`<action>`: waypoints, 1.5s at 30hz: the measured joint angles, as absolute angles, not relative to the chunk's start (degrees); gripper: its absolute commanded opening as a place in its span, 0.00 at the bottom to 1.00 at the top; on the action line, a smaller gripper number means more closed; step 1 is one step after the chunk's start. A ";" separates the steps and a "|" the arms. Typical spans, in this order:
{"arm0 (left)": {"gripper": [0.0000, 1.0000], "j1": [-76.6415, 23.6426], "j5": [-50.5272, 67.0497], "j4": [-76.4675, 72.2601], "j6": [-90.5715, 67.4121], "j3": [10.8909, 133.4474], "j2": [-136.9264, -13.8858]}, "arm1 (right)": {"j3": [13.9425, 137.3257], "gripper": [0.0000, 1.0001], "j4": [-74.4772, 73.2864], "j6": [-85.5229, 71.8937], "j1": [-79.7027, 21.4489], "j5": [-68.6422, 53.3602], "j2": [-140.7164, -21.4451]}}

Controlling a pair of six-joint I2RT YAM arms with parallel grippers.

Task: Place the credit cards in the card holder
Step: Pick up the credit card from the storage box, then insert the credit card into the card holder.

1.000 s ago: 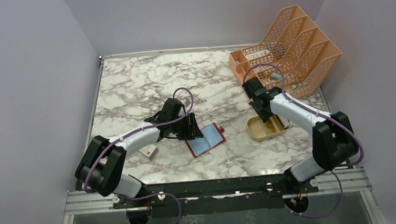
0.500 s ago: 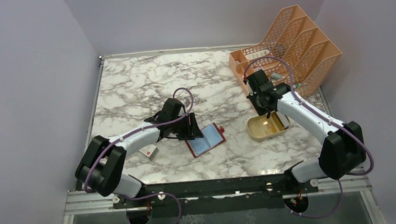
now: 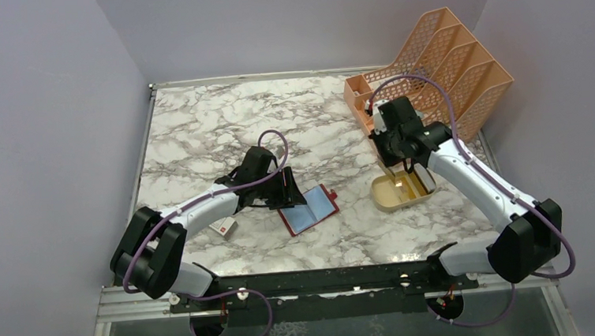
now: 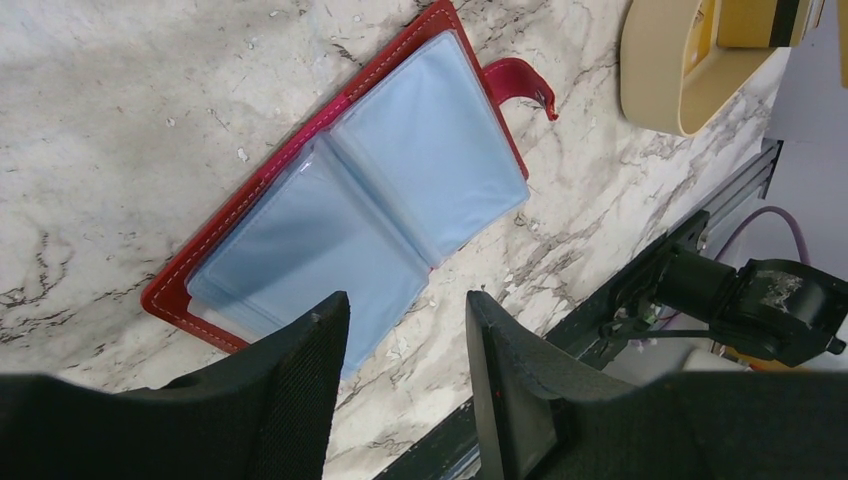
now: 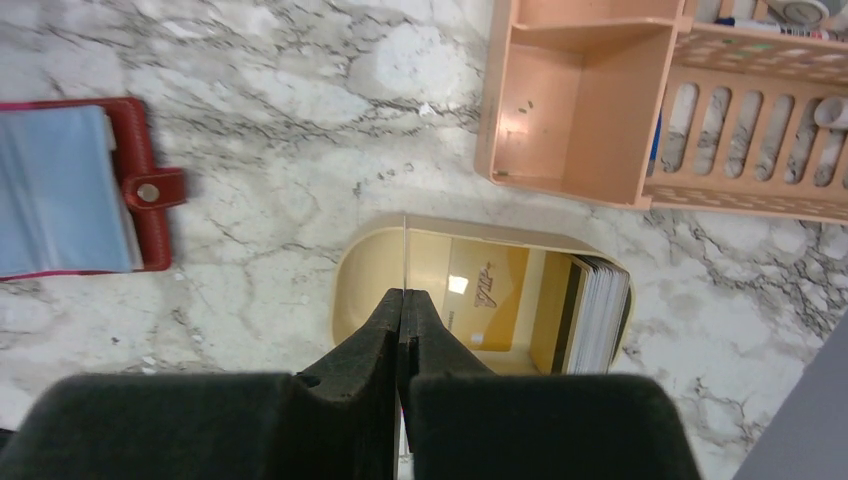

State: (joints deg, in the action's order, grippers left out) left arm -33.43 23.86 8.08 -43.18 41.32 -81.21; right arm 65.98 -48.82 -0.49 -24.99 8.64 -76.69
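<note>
Since a second ago our right arm has risen up and back from the beige tray [image 3: 382, 200], while our left arm sits much where it was.

At the lower left of the top view a small white box [image 3: 223, 227] lies on the bench [image 3: 197, 127]. Just right of it our left end effector [image 4: 400, 370] hangs released, half spread with nothing between its fingers, over one corner of the card holder [image 4: 330, 200]. It does not touch the cover. The card holder lies open and flat at centre frame, pale blue sleeves up, its snap tab [image 4: 520, 80] pointing right.

Further right, our right end effector [image 5: 402, 298] is clenched on a credit card [image 5: 404, 250], seen edge-on as a thin line above the tray. More credit cards [image 5: 485, 300] lie in the tray, one gold and flat, others stacked on edge at its right wall. The orange file rack [image 3: 445, 63] fills the upper right.

We judge the card light, stiff and slick, so pinching one short end leaves the rest free to slide in. The sleeves look soft and the holder may skate unless pinned.
</note>
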 measured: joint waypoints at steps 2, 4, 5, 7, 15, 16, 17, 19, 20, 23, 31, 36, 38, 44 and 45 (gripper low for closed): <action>0.44 -33.43 23.83 8.10 -43.18 41.32 -81.21 | 66.48 0.01 -48.29 -0.89 -24.99 7.07 -75.70; 0.41 -33.43 23.77 8.14 -43.18 41.32 -81.21 | 66.57 0.01 -47.24 -1.72 -24.99 5.10 -74.89; 0.41 -33.39 23.62 8.19 -43.16 41.32 -81.21 | 66.57 0.01 -46.63 -2.13 -24.99 3.84 -74.52; 0.40 -33.12 23.05 8.27 -43.13 41.32 -81.21 | 66.48 0.01 -44.91 -3.36 -24.99 1.10 -73.73; 0.34 -31.18 22.48 8.67 -43.09 41.32 -81.34 | 61.23 0.01 -32.80 -10.96 -26.44 -9.54 -69.69; 0.32 -30.85 22.37 8.67 -43.07 41.32 -81.47 | 60.18 0.01 -31.05 -12.29 -26.85 -10.59 -69.63; 0.30 -30.39 22.24 8.67 -43.00 41.30 -81.65 | 59.02 0.01 -29.19 -13.52 -27.35 -11.62 -69.63; 0.27 -29.63 22.17 8.64 -42.92 40.82 -81.95 | 56.31 0.01 -25.63 -16.32 -28.49 -13.54 -69.63; 0.26 -29.26 22.06 8.71 -42.89 40.40 -82.11 | 54.89 0.01 -23.86 -17.65 -28.88 -14.41 -69.63; 0.21 -28.64 21.37 9.19 -42.81 39.35 -82.30 | 50.41 0.01 -18.35 -21.10 -29.89 -16.75 -69.65; 0.21 -28.62 18.41 10.98 -42.26 38.87 -83.59 | 44.40 0.01 -8.14 -25.61 -30.87 -20.60 -72.60; 0.20 -28.51 16.95 11.27 -42.06 39.20 -85.62 | 41.65 0.01 -2.68 -27.90 -32.21 -21.82 -75.00; 0.20 -28.51 16.75 11.22 -41.80 39.90 -86.28 | 40.88 0.01 -0.99 -28.75 -32.75 -22.33 -76.14; 0.20 -28.58 15.44 10.76 -41.39 42.81 -88.88 | 40.75 0.01 2.35 -30.00 -34.61 -22.85 -80.25; 0.21 -28.58 15.09 10.85 -41.32 43.33 -89.21 | 40.75 0.01 2.76 -30.28 -34.83 -22.85 -80.82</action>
State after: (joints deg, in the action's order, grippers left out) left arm -28.58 15.09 10.85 -41.32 43.33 -89.21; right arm 40.75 2.76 -30.28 -34.83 -22.85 -80.82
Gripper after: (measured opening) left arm 0.199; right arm 0.012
